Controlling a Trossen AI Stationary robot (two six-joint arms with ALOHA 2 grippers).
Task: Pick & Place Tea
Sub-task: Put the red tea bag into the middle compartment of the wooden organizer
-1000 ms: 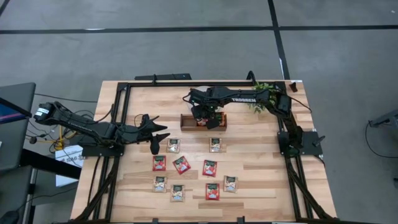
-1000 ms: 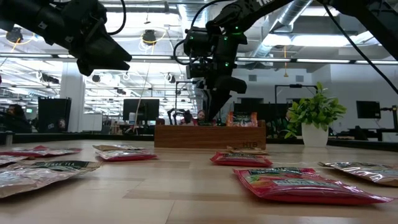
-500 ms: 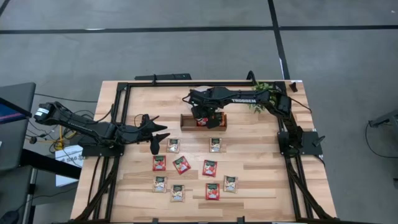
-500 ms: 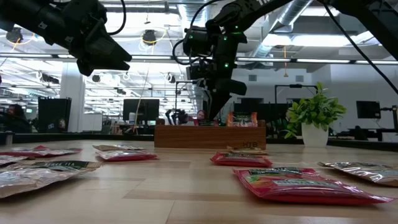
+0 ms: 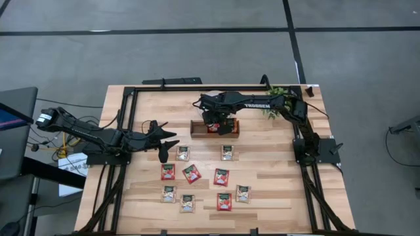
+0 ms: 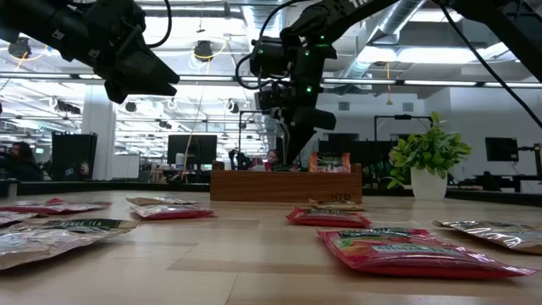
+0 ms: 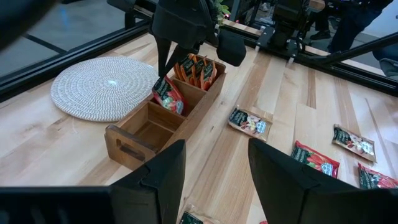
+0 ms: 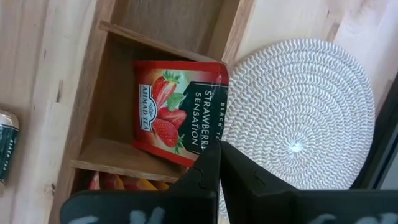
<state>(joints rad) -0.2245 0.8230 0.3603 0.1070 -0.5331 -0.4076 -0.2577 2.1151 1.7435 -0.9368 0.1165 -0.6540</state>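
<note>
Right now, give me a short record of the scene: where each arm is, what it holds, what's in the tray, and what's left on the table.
right gripper: over the wooden tray, fingers shut on a red strawberry tea sachet in the middle compartment
left gripper: waiting above the table's left side, fingers open, holding nothing
tray contents: several sachets standing in one end compartment; the other end compartment looks empty
loose sachets: nine lying flat on the table, red and pale
other items: woven round mat, small potted plant

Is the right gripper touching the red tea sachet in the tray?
Touching. In the right wrist view, the right gripper, shut, pinches one edge of the red sachet over the tray's middle compartment.
</note>
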